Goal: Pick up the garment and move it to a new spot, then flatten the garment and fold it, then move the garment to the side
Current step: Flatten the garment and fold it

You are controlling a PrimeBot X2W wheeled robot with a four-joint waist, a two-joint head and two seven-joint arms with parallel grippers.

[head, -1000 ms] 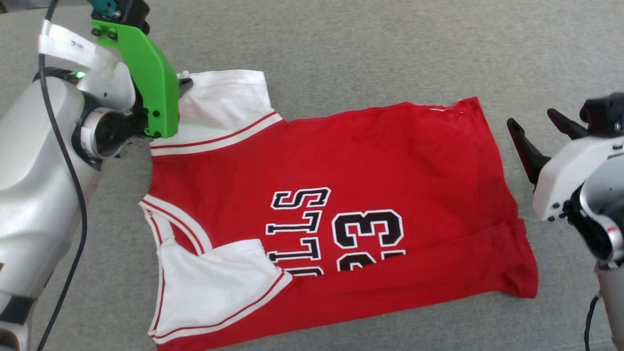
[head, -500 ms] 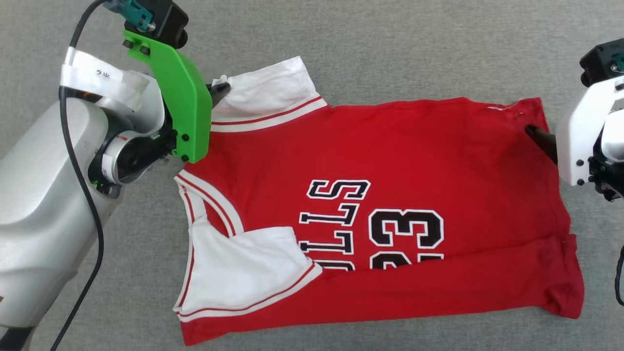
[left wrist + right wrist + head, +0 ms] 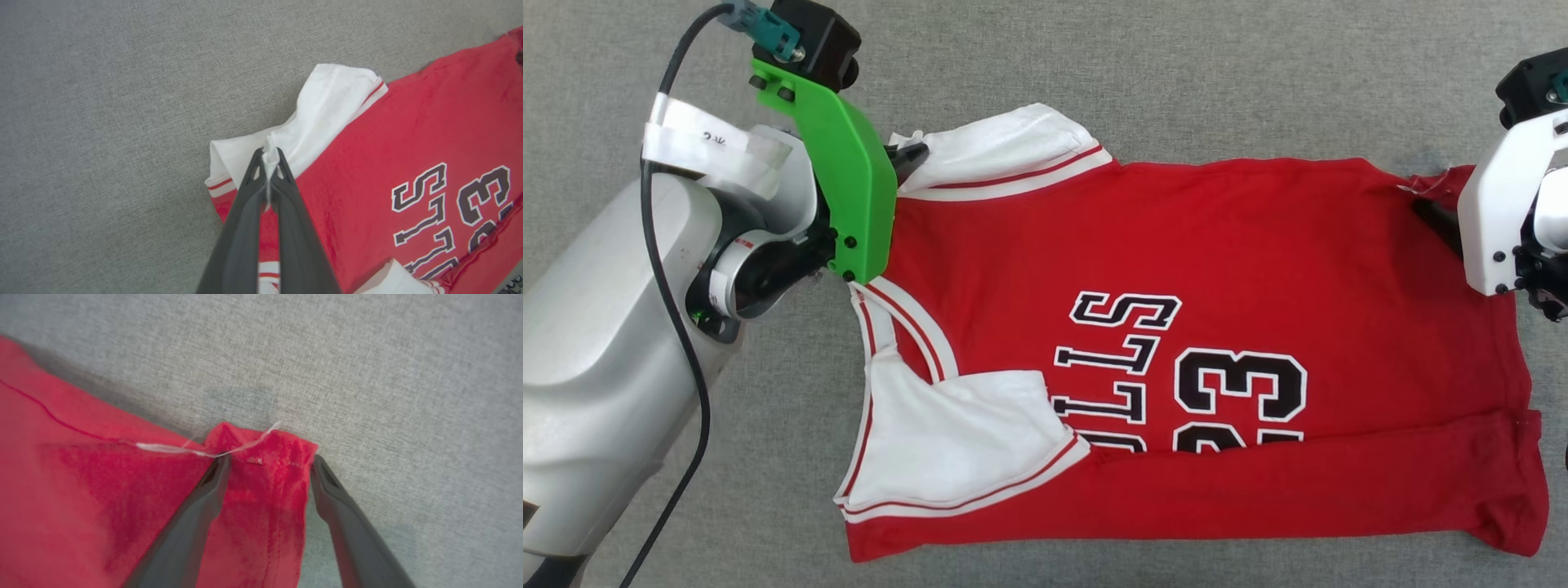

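Noting a grey woven fabric surface beneath the red jersey-style shirt, white-sleeved, black number 23, which lies spread out. We see the left gripper clamped on its white sleeve. The right gripper straddles its hem corner, fingers wide apart.

Matt cloth garment – rough grey woven surface beneath.

garment on grey cloth surface
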